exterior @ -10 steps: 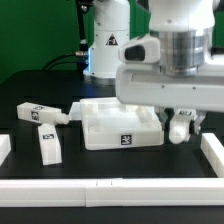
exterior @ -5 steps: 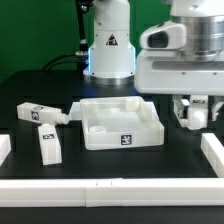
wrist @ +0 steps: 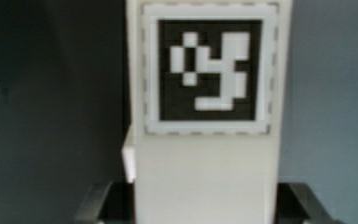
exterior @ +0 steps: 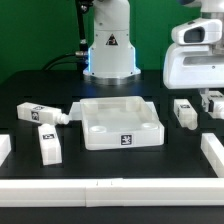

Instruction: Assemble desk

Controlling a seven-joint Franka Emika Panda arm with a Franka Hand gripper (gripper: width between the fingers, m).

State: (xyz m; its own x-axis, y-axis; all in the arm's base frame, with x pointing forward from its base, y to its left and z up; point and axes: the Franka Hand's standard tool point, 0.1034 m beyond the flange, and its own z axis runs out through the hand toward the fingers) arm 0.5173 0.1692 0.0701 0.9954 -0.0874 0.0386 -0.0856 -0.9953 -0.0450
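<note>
1. The jaws are clamped on a leg. In the wrist view one dark finger sits tight against each long side with no gap showing, and the leg's tag faces the camera. Gripping across the narrow width probably leaves an end free to enter a socket.
2. Just beside the jaws, on the side toward the tabletop, a second leg rests on the dark surface. It is not touching the jaws and seems parked within easy reach.
3. Beyond that second leg lies the tabletop, rim up. This likely keeps its corner sockets open from above. No leg can be seen fitted in it.
4. Farthest from the jaws, past the tabletop, are two more legs. One lies flat and the other sits nearer the camera. Both are well clear of the work area.
5. The jaws are off to one side of the tabletop, partly cut off by the edge of the exterior view. Assembly looks barely begun. The clamped leg would need to be carried over a corner and squared to its socket, and a tilted leg could jam there.
</note>
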